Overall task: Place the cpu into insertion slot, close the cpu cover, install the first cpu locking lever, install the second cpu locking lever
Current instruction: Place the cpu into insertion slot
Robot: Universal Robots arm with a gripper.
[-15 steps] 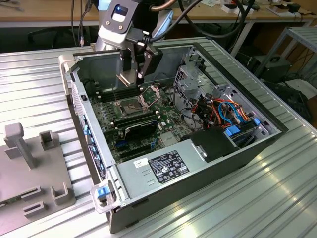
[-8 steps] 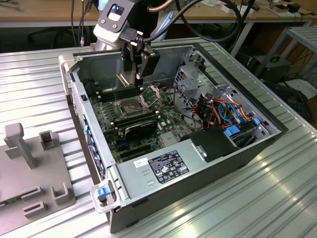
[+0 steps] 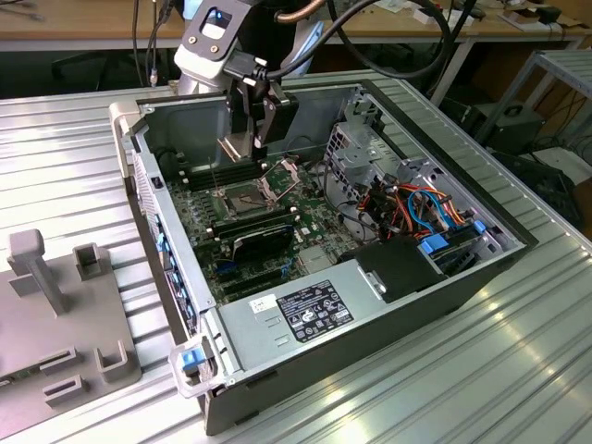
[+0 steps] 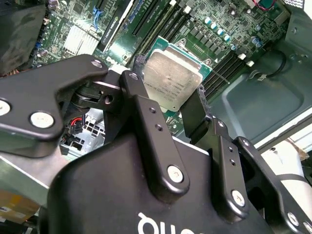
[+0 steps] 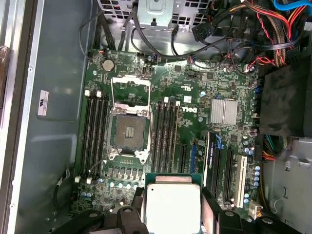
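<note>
Grips the cpu (image 4: 171, 78) by two opposite edges in the claw (image 3: 244, 145), black fingers (image 4: 146, 117) shut tight against it, dull silver top toward both wrist views. Holds it in the air over the green motherboard (image 5: 195, 97) inside the open computer case (image 3: 370, 305), apart from the insertion slot (image 5: 129, 132). Shows the slot's dark pin field bare, the cpu cover (image 5: 130, 90) swung up on its hinge just beside it. Rests the case on a ribbed metal surface (image 3: 518, 361).
</note>
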